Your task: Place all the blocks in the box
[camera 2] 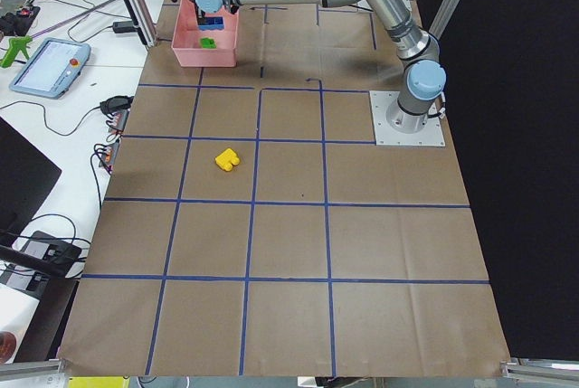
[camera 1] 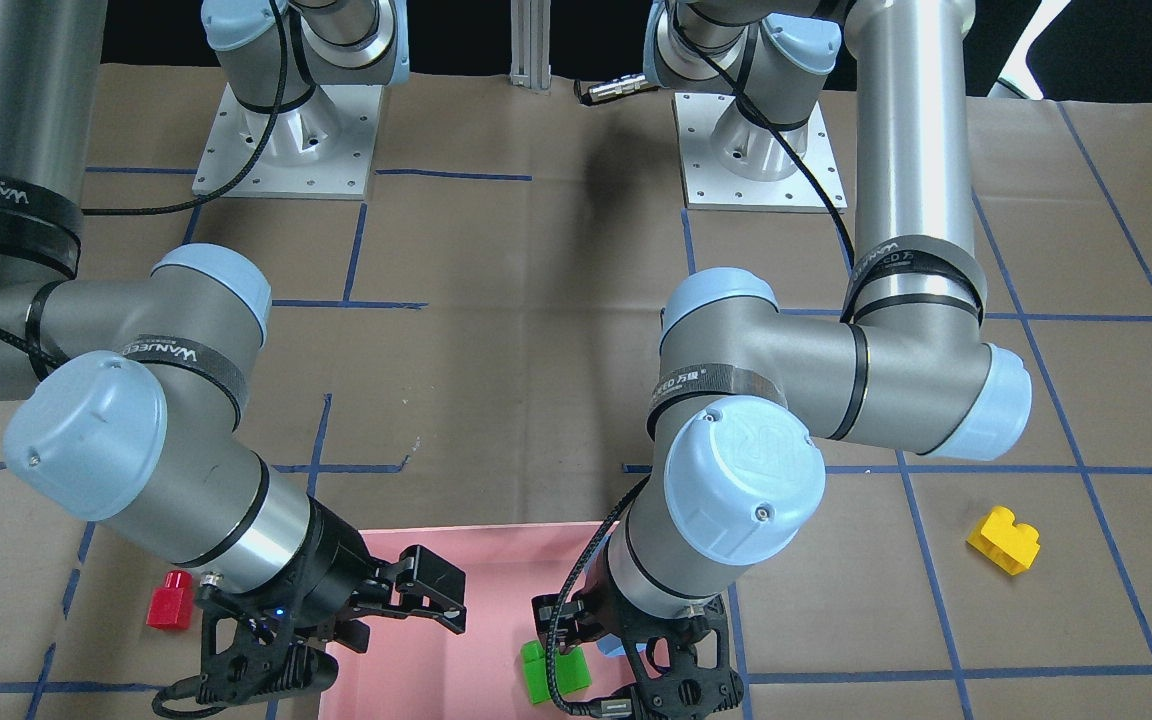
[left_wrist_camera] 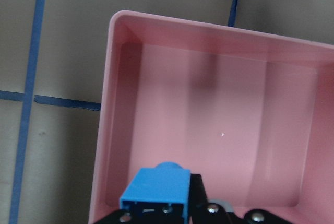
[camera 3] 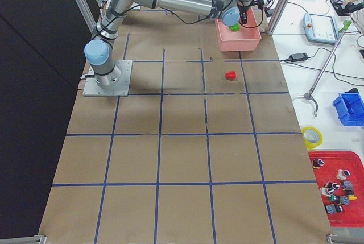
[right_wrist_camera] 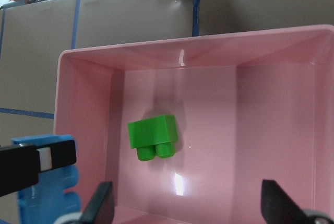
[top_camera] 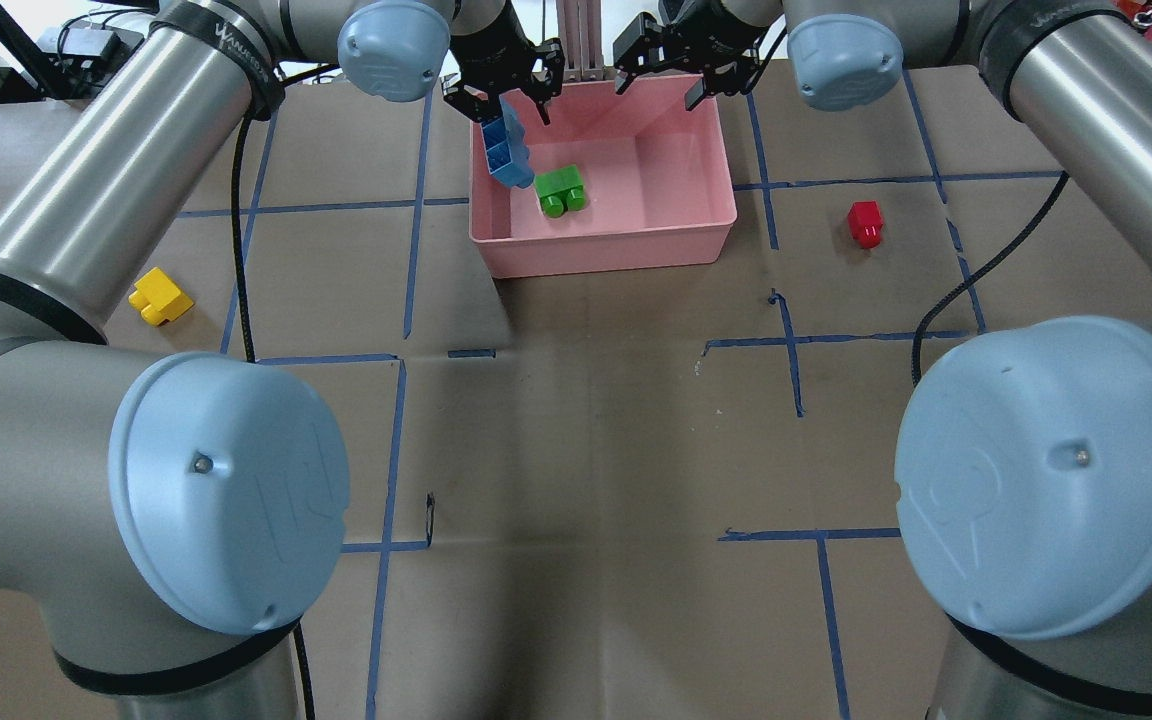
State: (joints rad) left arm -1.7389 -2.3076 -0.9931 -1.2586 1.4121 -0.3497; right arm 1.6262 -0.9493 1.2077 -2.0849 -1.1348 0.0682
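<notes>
Overhead exterior: left fingers (top_camera: 542, 95) clamp the light blue brick (top_camera: 508, 155) over the wall of the box (top_camera: 606, 255) on the left arm's side, near the green brick (top_camera: 561, 190) inside. It probably needs carrying inward before release. Right fingers (top_camera: 696, 92) gape wide above the box's far rim.

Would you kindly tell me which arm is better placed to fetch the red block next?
Right, probably. The right gripper is open and empty over the box, and the red block lies on its side of the table; the left gripper holds the blue block.
</notes>
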